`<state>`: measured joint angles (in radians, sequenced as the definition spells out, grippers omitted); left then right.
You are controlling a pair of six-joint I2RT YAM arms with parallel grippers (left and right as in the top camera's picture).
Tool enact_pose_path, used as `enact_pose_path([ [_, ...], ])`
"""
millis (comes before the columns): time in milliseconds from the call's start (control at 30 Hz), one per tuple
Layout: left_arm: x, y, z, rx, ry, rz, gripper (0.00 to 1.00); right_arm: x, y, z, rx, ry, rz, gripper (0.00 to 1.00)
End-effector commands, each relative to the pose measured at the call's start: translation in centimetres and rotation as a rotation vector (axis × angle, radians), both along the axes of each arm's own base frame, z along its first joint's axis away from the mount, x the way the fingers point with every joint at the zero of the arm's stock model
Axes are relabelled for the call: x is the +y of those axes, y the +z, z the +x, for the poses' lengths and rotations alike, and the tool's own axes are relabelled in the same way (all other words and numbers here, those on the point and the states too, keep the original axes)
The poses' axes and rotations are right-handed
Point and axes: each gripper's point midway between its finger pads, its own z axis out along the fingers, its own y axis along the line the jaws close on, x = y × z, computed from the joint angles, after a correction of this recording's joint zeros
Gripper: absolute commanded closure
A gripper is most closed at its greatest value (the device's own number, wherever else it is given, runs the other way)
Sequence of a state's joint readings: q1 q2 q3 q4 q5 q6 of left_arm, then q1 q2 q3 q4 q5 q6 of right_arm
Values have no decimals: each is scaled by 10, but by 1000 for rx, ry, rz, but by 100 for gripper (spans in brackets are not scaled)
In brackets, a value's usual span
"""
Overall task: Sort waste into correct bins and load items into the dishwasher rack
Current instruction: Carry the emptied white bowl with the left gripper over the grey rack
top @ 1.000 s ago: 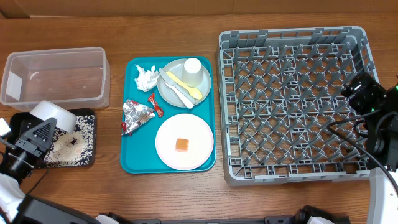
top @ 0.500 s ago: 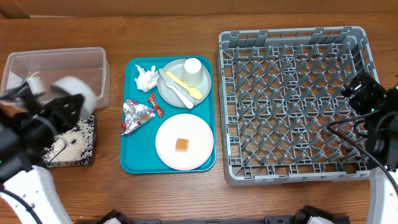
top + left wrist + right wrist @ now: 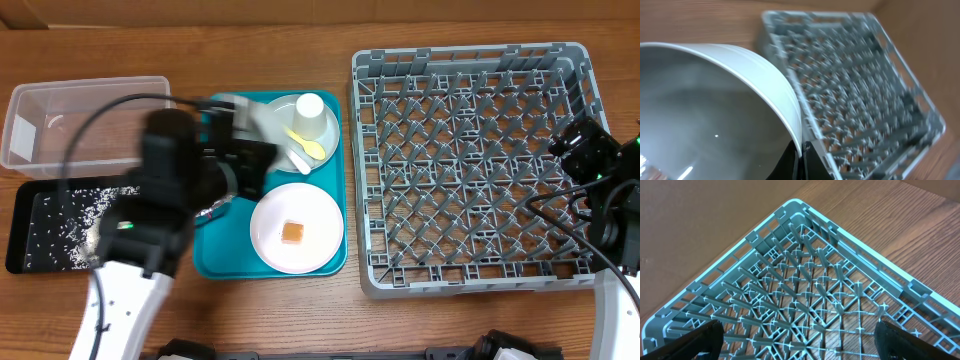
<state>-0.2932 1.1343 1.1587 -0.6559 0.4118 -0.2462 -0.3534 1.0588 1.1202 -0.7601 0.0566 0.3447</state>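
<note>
Left tool (image 3: 801,161) grips a smooth, round, thin-walled bowl (image 3: 715,110).

My left pincer (image 3: 799,159) clamps the rim of the small white bowl (image 3: 715,100), which hangs tilted and smooth inside. The grey pegged dishwasher rack (image 3: 460,55) sits flat at the right. White rice grains (image 3: 70,215) scatter over the black tray (image 3: 18,200), just beside the clear tub (image 3: 20,140). The pale plate (image 3: 320,210) carries the orange cube (image 3: 292,232). On the grey plate (image 3: 322,160) are the white cup (image 3: 310,112) and yellow spoon (image 3: 308,147).

Left arm (image 3: 165,190) blurred, rack (image 3: 855,85) smeared, probably bowl (image 3: 715,105) cropped
</note>
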Motion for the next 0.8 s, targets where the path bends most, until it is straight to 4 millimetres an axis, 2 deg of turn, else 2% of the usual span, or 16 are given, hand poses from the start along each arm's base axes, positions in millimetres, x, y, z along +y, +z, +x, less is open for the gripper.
enact_pose_path([
  [0, -36, -2, 2, -90, -68, 111, 96, -3, 15, 1, -34, -16, -12, 0],
  [100, -80, 0, 1, -119, -153, 53, 96, -3, 15, 1, -34, -16, -12, 0],
  [167, -100, 6, 4, -127, -187, -16, 96, -3, 15, 1, -34, -16, -12, 0],
  [267, -133, 20, 3, -168, -331, -146, 96, -3, 15, 1, -34, -16, -12, 0],
  [433, -158, 19, 17, -137, -386, -279, 96, -3, 15, 1, -34, -16, -12, 0],
  [633, -199, 17, -5, -115, -712, -472, 96, -3, 15, 1, -34, -16, -12, 0],
  [767, -214, -3, -9, -71, -823, -531, 96, -3, 15, 1, -34, -16, -12, 0],
])
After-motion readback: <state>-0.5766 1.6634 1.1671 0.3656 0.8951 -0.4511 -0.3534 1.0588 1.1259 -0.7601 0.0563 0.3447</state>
